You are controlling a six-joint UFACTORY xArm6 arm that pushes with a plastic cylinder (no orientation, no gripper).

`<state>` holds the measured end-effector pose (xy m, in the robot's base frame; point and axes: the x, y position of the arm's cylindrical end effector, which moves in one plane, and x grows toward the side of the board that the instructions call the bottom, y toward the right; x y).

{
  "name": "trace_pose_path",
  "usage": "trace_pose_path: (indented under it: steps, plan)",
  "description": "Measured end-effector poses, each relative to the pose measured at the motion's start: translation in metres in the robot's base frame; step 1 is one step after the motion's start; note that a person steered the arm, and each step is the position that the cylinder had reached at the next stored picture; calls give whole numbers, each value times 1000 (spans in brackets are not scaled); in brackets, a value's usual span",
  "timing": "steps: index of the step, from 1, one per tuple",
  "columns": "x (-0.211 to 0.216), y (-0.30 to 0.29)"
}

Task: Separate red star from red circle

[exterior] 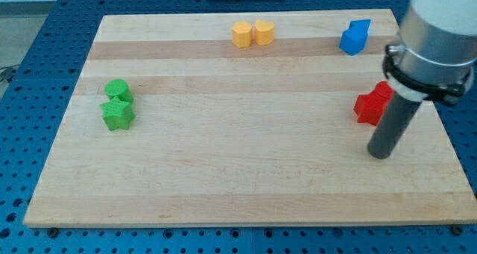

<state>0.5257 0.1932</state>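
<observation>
Precision matters: your tip (381,154) sits just right of and nearer than the red star (367,107); red circle (383,91) is half hidden. Wedge between them. No pincer exists to report.

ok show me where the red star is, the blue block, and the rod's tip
red star (367,106), camera view, on its visible left half.
blue block (355,37), camera view, on its top face.
my tip (381,154), camera view, the rod's very bottom end, just below the red star.

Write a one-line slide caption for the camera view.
My tip rests just below the red star at the board's right, with the red circle mostly hidden behind the rod.
</observation>
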Motion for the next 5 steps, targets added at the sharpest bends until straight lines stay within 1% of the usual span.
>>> trace_pose_path:
  steps: [2, 4, 5]
  plan:
    - [-1, 36]
    - [-41, 35]
    - [-44, 35]
